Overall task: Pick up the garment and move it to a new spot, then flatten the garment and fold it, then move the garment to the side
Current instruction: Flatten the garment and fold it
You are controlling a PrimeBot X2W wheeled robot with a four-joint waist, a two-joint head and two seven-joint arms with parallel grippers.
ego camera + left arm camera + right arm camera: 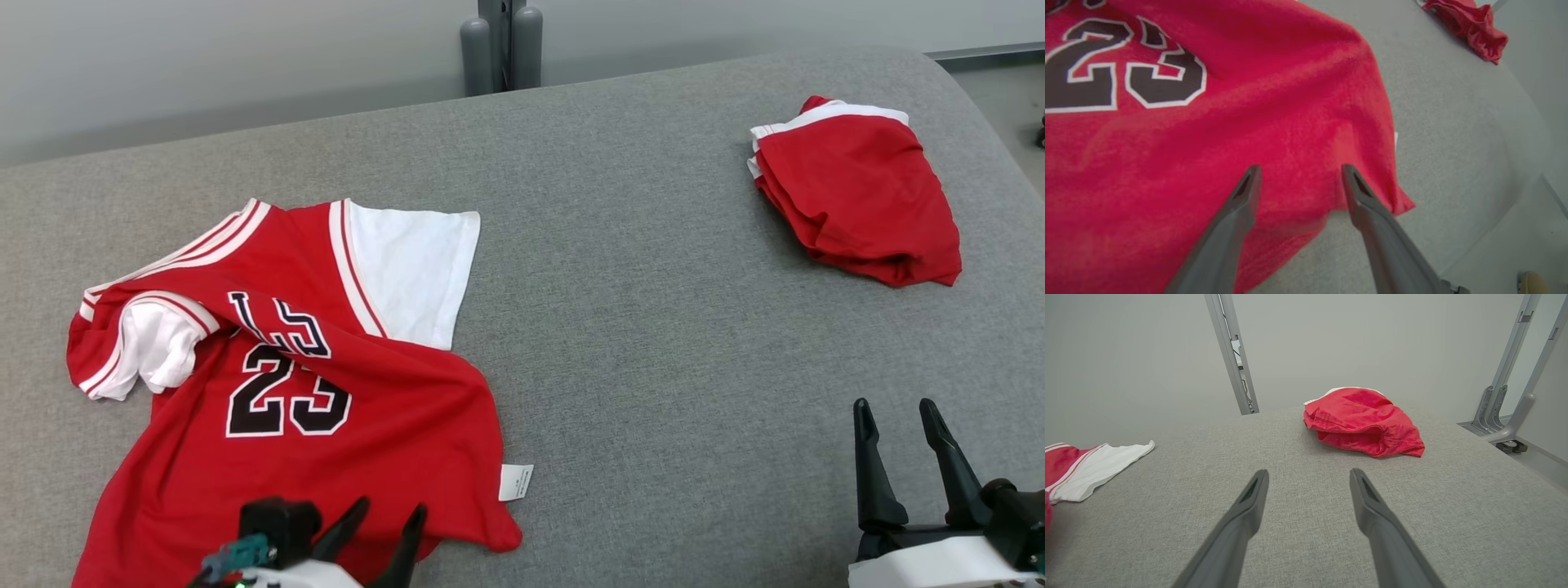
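The garment (277, 384) is a red jersey with white sleeves and a black "23", lying rumpled on the left of the grey table (653, 327). Its hem and a white tag face the near edge. My left gripper (390, 513) hovers open just above the hem at the lower left; in the left wrist view the left gripper (1299, 173) has red cloth (1290, 102) under and beyond its spread fingers, nothing pinched between them. My right gripper (896, 411) stands open over bare table at the lower right, and in its own wrist view the right gripper (1309, 475) holds nothing.
A second red garment (857, 192), folded into a bundle, lies at the far right of the table, also seen as a red bundle (1363, 422) ahead of the right gripper. A grey post (502, 45) rises behind the table. Metal frame legs (1502, 408) stand off the right edge.
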